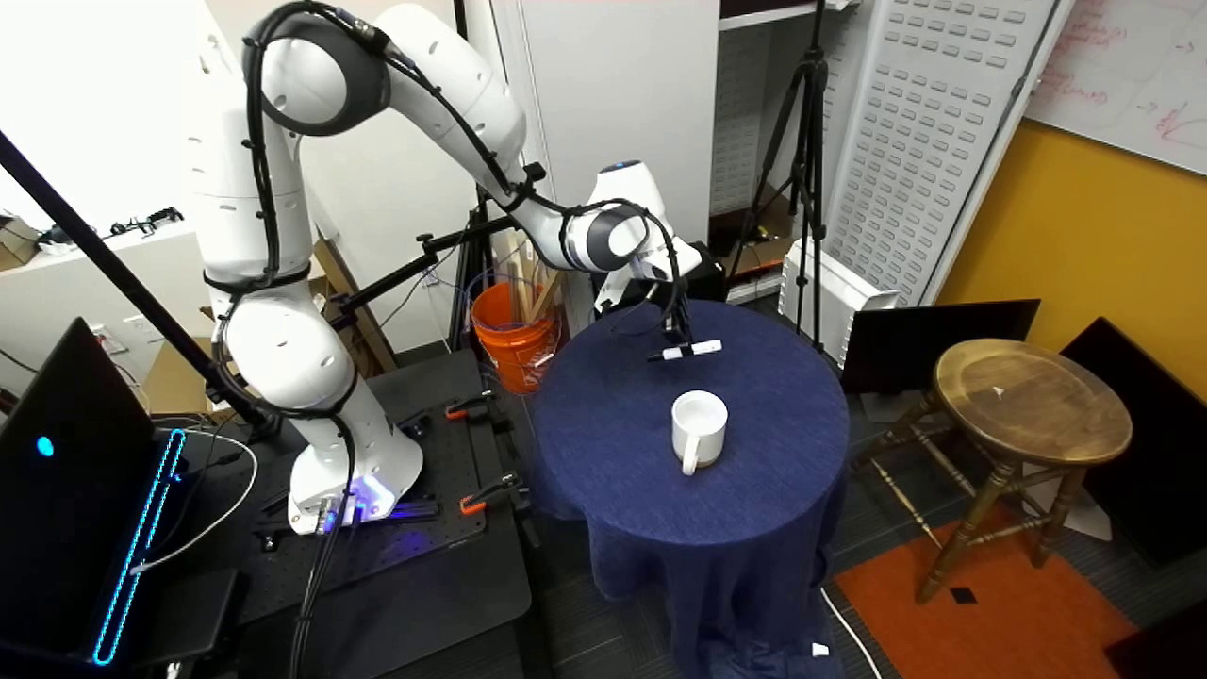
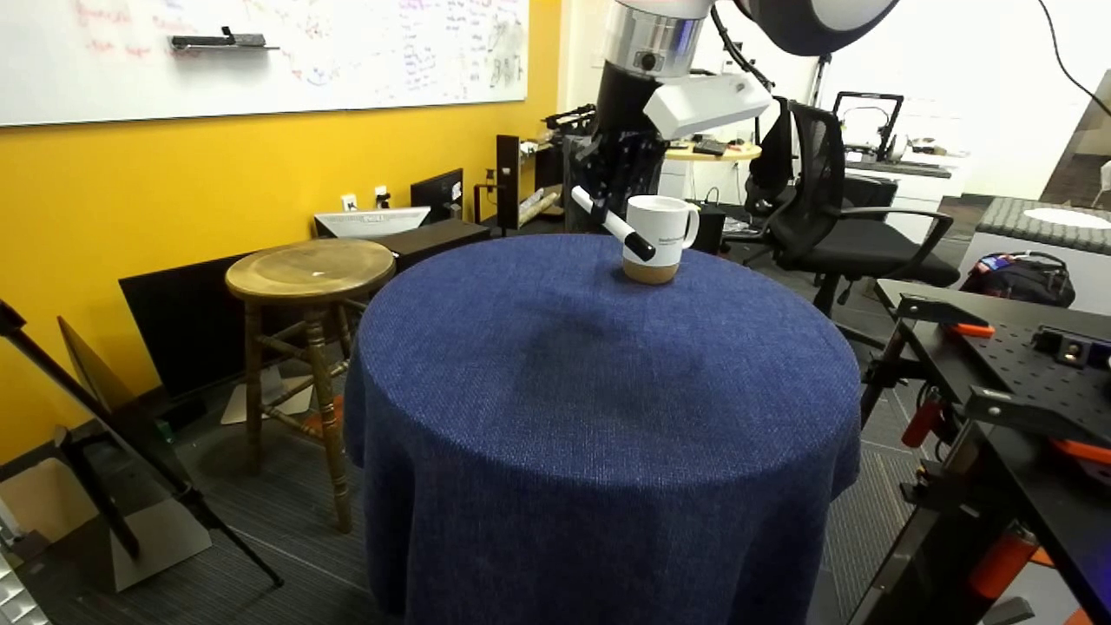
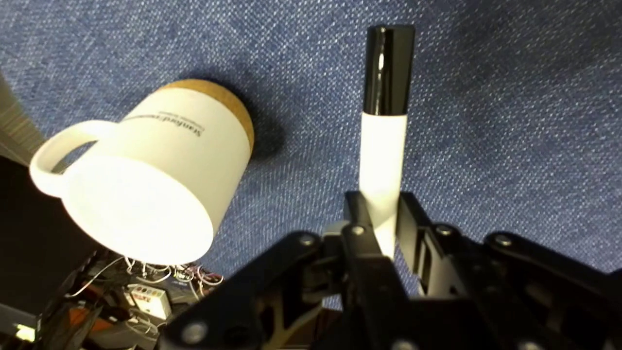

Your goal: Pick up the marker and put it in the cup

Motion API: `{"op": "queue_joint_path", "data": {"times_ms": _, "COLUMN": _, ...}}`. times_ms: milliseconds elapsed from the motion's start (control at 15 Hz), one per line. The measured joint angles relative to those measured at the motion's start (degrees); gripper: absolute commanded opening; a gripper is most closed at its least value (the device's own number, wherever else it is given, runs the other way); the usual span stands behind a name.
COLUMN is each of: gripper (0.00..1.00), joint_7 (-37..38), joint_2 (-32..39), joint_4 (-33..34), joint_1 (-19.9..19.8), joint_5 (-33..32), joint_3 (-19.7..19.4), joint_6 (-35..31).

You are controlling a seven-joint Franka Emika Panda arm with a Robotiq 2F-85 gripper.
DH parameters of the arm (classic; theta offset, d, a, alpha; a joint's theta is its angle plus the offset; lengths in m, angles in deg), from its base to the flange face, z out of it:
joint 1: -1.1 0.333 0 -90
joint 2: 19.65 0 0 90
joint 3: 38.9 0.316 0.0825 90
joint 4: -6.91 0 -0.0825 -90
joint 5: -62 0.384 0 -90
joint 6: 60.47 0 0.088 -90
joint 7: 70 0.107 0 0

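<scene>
The claw [image 3: 384, 201] is clamped on the marker [image 3: 383, 150], gripping both sides of the white barrel. The black cap juts out in front, while the white tail runs back into the grip. The marker hangs clear of the surface [image 1: 613, 462]; in an exterior view it slants, cap end lower, and the cap covers a bit of the cup [image 2: 655, 234] by line of sight only. In the wrist view, cloth [image 3: 301, 150] shows between the two, so the marker is outside the cup.

The cup stands upright on the surface, near the claw. It is white, with a tan base, small dark print on its side and its handle turned away from the marker. Glare washes out its mouth in the wrist view. The surface is round and draped in the blue cloth, which falls in folds.

Past this, in an exterior view, the arm [image 1: 453, 85] reaches over from a black bench [image 1: 434, 613]. A wooden stool [image 1: 1033, 391] stands near the surface, partly over an orange mat [image 1: 1066, 622]. Behind the surface are an orange bucket [image 1: 514, 358] with sticks [image 1: 520, 292] in it and a black tripod [image 1: 801, 176]. Farther off, in an exterior view, are a black chair [image 2: 855, 256] and, on a yellow wall [image 2: 217, 165], a whiteboard [image 2: 139, 78].
</scene>
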Motion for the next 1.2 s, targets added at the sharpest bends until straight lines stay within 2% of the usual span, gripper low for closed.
{"op": "queue_joint_path", "data": {"times_ms": 333, "gripper": 0.05, "joint_7": 14.63, "joint_2": -3.69, "joint_4": -0.06, "joint_1": 0.21, "joint_5": -16.41, "joint_3": -1.14, "joint_6": 0.68}}
{"op": "queue_joint_path", "data": {"times_ms": 800, "gripper": 0.05, "joint_7": 28.03, "joint_2": -8.07, "joint_4": -0.52, "joint_1": 2.82, "joint_5": -30.14, "joint_3": -4.1, "joint_6": 5.62}}
{"op": "queue_joint_path", "data": {"times_ms": 867, "gripper": 0.05, "joint_7": 30.17, "joint_2": -9.01, "joint_4": -0.74, "joint_1": 1.56, "joint_5": -32.47, "joint_3": -2.53, "joint_6": 7.52}}
{"op": "queue_joint_path", "data": {"times_ms": 1000, "gripper": 0.05, "joint_7": 34.12, "joint_2": -11.22, "joint_4": -1.48, "joint_1": -3.21, "joint_5": -36.27, "joint_3": 3.24, "joint_6": 11.89}}
{"op": "queue_joint_path", "data": {"times_ms": 1200, "gripper": 0.05, "joint_7": 37.78, "joint_2": -14.26, "joint_4": -3.68, "joint_1": -9.35, "joint_5": -38.58, "joint_3": 10.06, "joint_6": 16.7}}
